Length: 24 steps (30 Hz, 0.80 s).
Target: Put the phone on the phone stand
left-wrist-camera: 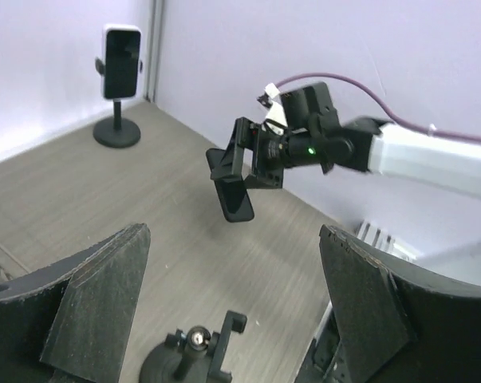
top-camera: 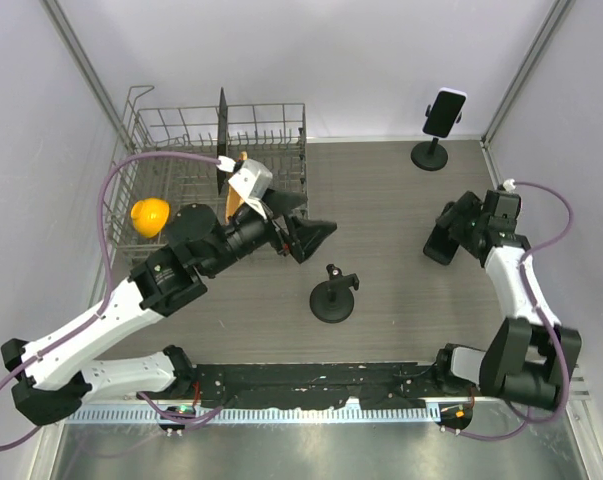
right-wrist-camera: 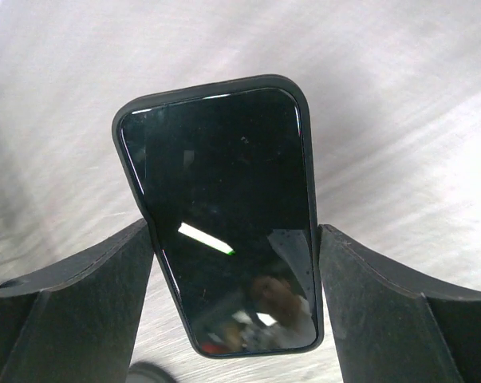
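The grey wood-grain worktop [top-camera: 381, 200] carries a wire dish rack [top-camera: 141, 130] at its 10 o'clock corner. The left gripper [top-camera: 306, 222] hangs empty, fingers apart, at 11 o'clock of the empty black round-based phone stand [top-camera: 332, 298]. The right gripper [top-camera: 443, 240], at 2 o'clock of that stand and well apart from it, is clamped on the black-cased smartphone [right-wrist-camera: 224, 215]. The smartphone sits between its fingers, free end pointing down toward the worktop.

It was a robotics lab test cell: a wood-grain tabletop [top-camera: 381, 230] boxed in by plain pale walls [top-camera: 361, 60] and a metal corner post [top-camera: 81, 62], with the left arm [top-camera: 91, 330] and right arm [top-camera: 516, 285], trailing purple cables [top-camera: 105, 200], bolted to a rail [top-camera: 311, 382] at its near edge. A wire dish rack [top-camera: 271, 125] and a phone stand [top-camera: 333, 300] sat as props.
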### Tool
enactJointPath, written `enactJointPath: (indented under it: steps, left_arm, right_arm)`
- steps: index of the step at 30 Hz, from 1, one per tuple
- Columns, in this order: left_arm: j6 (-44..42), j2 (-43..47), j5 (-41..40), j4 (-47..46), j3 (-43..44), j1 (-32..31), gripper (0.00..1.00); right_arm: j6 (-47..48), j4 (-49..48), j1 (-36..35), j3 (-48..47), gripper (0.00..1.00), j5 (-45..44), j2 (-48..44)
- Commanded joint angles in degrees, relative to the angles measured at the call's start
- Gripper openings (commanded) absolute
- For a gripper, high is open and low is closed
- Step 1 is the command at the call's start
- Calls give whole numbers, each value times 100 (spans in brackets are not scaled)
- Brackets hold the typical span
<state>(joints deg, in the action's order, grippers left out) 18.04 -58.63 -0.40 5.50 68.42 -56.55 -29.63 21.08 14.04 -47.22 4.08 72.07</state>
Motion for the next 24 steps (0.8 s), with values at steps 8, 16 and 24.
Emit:
enactJointPath:
  steps: [8,16,24]
  left_arm:
    - [472,-219,901,-1278,-724,909,96]
    - [559,-675,962,-1051,-1033,874,98]
    - [912,-1089,1605,-1315,-1068,883,96]
  right_arm:
    - [-1931,-1677,-2018,-182,0,657,-2099]
    - [-3453,-1370,-3240,-173,0,-283,-2373]
    - [-3796,-1615,-4109,-50,0,-776,-2233]
